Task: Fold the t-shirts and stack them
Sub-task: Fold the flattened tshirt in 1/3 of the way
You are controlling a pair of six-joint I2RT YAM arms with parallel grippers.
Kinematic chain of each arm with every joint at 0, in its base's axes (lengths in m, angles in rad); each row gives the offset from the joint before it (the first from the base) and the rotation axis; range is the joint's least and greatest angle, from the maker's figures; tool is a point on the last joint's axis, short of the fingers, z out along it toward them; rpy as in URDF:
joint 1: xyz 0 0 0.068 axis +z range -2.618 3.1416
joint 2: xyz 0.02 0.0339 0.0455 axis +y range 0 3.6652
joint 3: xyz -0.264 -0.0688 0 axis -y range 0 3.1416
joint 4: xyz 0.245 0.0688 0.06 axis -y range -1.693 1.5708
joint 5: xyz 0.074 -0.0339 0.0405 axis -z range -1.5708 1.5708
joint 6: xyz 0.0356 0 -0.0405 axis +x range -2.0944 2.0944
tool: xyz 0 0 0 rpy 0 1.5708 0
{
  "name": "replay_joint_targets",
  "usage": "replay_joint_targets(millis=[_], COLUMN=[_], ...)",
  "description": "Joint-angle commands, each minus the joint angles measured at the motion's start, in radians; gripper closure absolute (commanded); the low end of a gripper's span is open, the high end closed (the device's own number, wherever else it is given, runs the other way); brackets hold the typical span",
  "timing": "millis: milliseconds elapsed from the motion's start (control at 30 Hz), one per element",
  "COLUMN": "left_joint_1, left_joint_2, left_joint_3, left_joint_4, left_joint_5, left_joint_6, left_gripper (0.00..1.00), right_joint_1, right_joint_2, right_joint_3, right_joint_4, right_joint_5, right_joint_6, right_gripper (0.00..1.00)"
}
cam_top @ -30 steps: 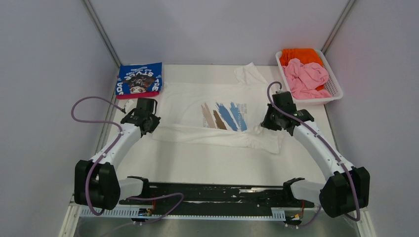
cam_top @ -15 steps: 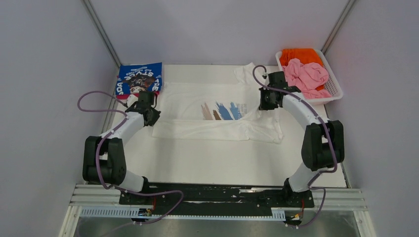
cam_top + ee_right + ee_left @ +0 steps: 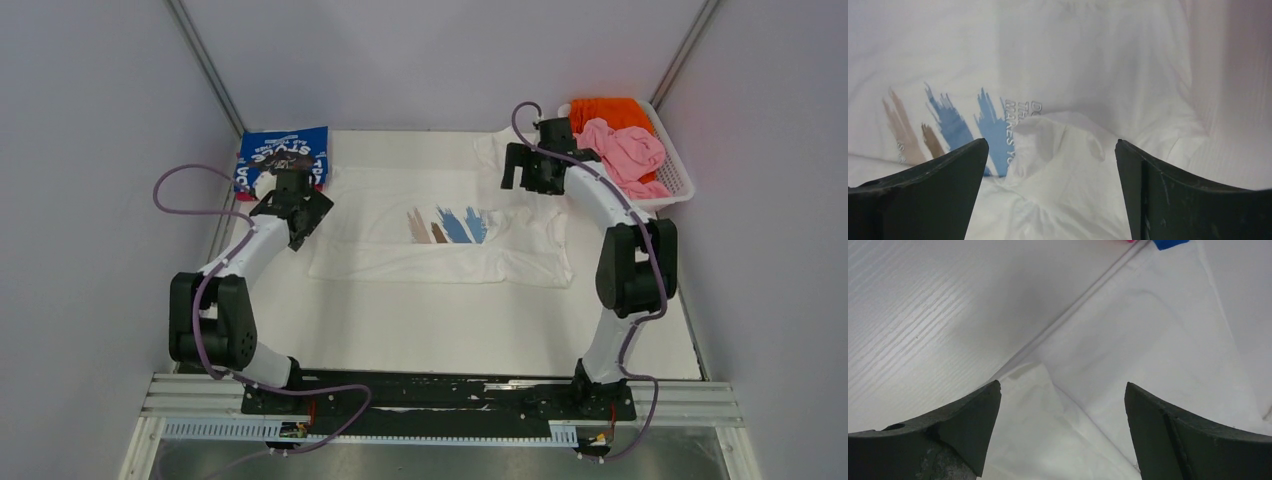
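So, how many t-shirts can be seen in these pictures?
5: a white shirt spread mid-table, a folded blue shirt on top of a folded red one at the far left corner, and a pink shirt and orange shirt in the basket. Others may lie hidden beneath.

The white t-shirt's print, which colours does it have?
The white t-shirt has tan, brown and blue brush strokes; best seen in the right wrist view.

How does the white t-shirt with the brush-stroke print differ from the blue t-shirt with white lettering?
The white brush-stroke t-shirt lies spread over the table, its near edge folded over; the blue lettered t-shirt is a compact folded rectangle at the far-left corner. The white one covers far more area than the blue one. Both lie flat, print up.
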Motion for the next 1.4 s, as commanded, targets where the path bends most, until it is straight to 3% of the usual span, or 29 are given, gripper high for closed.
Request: replay_joint_targets(millis=[0,67,167,333,533,700,1067,1367], left_joint_1=[0.006,0.005,0.000,-0.012,-0.013,-0.012,-0.034,-0.058], left_joint_2=[-0.135,-0.157,-0.154,-0.145,-0.150,-0.147,-0.034,0.159], left_joint_3=[0.002,-0.019,-0.045,-0.094,-0.120,-0.110,-0.038,0.035], left_joint_4=[-0.023,-0.010,0.013,0.015,0.014,-0.003,0.053,0.124], left_joint_5=[0.050,0.150,0.291,0.275,0.248,0.231,0.313,0.367], left_joint_6=[0.103,0.156,0.186,0.184,0.169,0.177,0.187,0.193], left_gripper=[0.00,0.00,0.00,0.00,0.00,0.00,0.00,0.00], right_joint_1=[-0.003,0.002,0.022,0.070,0.092,0.095,0.090,0.009], right_joint_2=[-0.191,-0.223,-0.217,-0.103,0.137,0.189,0.066,0.240], right_joint_3=[-0.215,-0.310,-0.374,-0.318,-0.080,0.068,-0.084,0.081], right_joint_4=[0.052,0.089,0.102,0.132,0.130,0.125,0.103,0.117], right_joint_5=[-0.225,-0.304,-0.307,-0.292,-0.245,-0.155,-0.046,-0.088], right_joint_6=[0.158,0.193,0.230,0.204,0.227,0.257,0.152,0.097], right_gripper=[0.00,0.00,0.00,0.00,0.00,0.00,0.00,0.00])
